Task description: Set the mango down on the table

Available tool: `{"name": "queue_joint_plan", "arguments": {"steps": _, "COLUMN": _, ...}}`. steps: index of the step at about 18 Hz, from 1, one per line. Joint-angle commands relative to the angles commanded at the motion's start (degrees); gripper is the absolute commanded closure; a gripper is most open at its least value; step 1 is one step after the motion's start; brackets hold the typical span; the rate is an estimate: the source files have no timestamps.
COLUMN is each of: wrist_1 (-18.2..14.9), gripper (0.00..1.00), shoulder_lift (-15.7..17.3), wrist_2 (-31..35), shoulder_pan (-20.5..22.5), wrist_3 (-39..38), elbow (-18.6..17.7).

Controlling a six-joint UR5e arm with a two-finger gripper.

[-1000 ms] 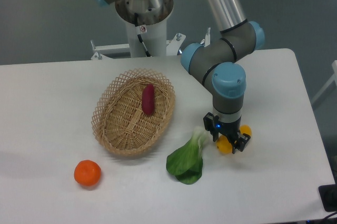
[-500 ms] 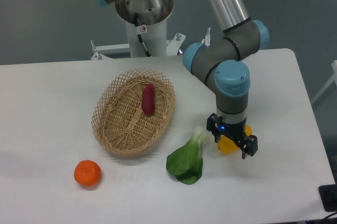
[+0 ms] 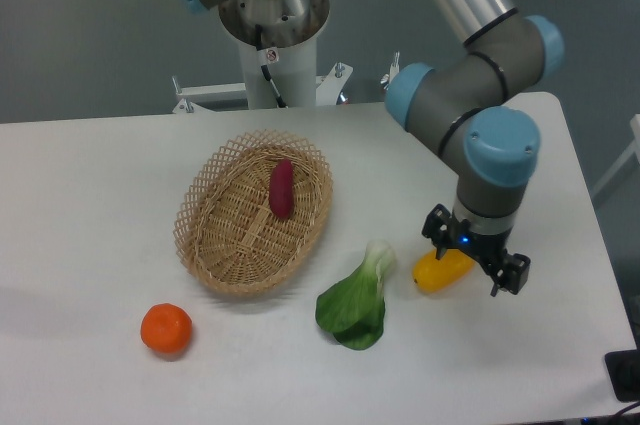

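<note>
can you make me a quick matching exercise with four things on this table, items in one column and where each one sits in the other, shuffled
Things:
1. mango
2. round orange fruit
3. purple-red vegetable
4. leafy green vegetable

Places:
A. inside the wicker basket
B. on the table near its front edge, left of the basket's front end
C. on the table right beside the pincer
D. on the table between the basket and the mango

Pairs: 1-C, 2-B, 3-A, 4-D
</note>
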Motion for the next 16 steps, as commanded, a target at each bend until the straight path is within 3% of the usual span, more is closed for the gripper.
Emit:
{"name": "queue_joint_plan", "arguments": {"steps": 3, "wrist_1": -1.32, "gripper": 0.00, "shoulder_lift": 0.09, "wrist_2": 0.09, "shoulder_pan": 0.88, "wrist_3": 4.14, "elbow": 0.71}}
{"name": "queue_joint_plan", "arguments": {"steps": 16, "wrist_1": -1.15, "gripper": 0.00, "shoulder_lift": 0.35, "wrist_2": 0.18, "shoulder_pan": 0.97, "wrist_3": 4.23, "elbow": 0.01}}
